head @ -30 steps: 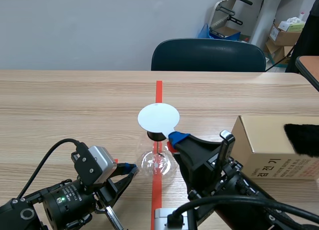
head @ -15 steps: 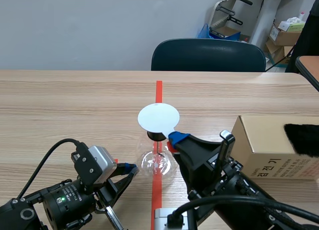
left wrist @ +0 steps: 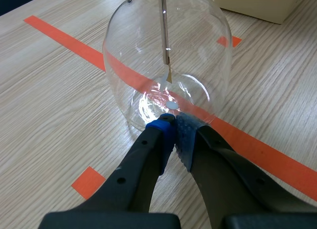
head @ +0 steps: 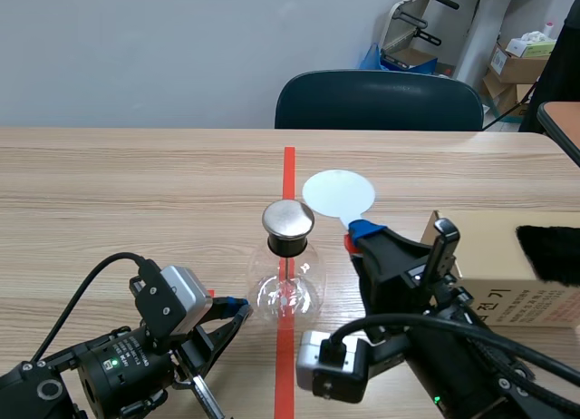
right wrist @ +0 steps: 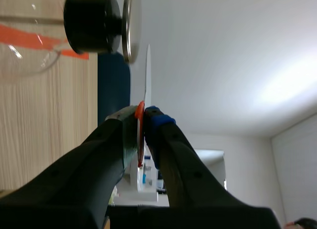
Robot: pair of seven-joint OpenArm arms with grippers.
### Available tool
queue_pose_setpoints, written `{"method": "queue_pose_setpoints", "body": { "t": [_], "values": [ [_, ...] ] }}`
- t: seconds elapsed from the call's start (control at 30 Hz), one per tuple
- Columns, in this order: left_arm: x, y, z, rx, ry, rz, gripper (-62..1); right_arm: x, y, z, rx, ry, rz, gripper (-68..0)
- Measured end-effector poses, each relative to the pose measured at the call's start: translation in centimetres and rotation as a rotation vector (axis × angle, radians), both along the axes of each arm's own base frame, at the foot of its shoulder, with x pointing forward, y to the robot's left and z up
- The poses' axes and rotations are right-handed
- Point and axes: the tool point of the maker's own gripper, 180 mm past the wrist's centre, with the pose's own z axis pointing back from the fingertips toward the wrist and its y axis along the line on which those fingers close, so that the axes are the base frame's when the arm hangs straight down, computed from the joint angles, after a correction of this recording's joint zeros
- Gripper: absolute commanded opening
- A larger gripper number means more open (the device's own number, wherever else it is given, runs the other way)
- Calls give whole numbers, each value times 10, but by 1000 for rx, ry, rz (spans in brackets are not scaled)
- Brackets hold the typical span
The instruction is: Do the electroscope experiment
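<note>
pinching a white disc (head: 338, 192), right gripper (head: 359, 232) hovers beside electroscope (head: 288, 276).

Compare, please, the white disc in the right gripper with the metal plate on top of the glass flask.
The white disc is matte white; the metal plate is shiny grey. The white disc is clamped by the right gripper, in the air beside the flask; the metal plate sits on the black stopper in the flask's neck. The white disc looks wider than the metal plate. Both are round.
</note>
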Motion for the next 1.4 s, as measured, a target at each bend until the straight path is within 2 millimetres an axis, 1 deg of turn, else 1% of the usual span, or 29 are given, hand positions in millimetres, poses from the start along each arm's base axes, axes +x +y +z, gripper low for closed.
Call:
{"method": "queue_pose_setpoints", "body": {
  "t": [0.17,0.3,0.47,0.6,0.8,0.87,0.97,1.2,1.4],
  "values": [
    [0,0,0,0,0,0,-583,13,-30,2,6,-9,-180,-667],
    [0,0,0,0,0,0,-583,19,-51,3,9,-16,-303,-667],
    [0,0,0,0,0,0,-583,22,-70,4,13,-21,-412,-667],
    [0,0,0,0,0,0,-583,22,-79,5,14,-24,-460,-667],
    [0,0,0,0,0,0,-583,22,-80,5,14,-24,-464,-667],
    [0,0,0,0,0,0,-583,22,-77,5,14,-23,-447,-667],
    [0,0,0,0,0,0,-583,21,-64,4,12,-19,-375,-667],
    [0,0,0,0,0,0,-583,11,-25,2,5,-8,-151,-667],
    [0,0,0,0,0,0,-583,-5,9,-1,-2,3,58,-667]
  ]
}}
